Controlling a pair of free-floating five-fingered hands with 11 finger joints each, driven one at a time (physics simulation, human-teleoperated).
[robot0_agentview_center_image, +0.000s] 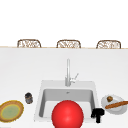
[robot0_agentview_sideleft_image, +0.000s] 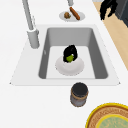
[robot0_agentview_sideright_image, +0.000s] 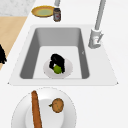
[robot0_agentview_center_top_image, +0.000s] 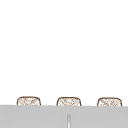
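Left hand (robot0_agentview_sideleft_image: 70, 52) curled round green fruit (robot0_agentview_sideleft_image: 70, 58) on white plate (robot0_agentview_sideleft_image: 62, 68) in sink (robot0_agentview_sideleft_image: 50, 37); right hand (robot0_agentview_center_image: 98, 114), fingers drooping loosely, idle beside.

Green fruit (robot0_agentview_sideleft_image: 70, 58), white bowl (robot0_agentview_sideleft_image: 69, 67)

left hand (robot0_agentview_sideleft_image: 70, 52) curled, right hand (robot0_agentview_center_image: 98, 114) idle
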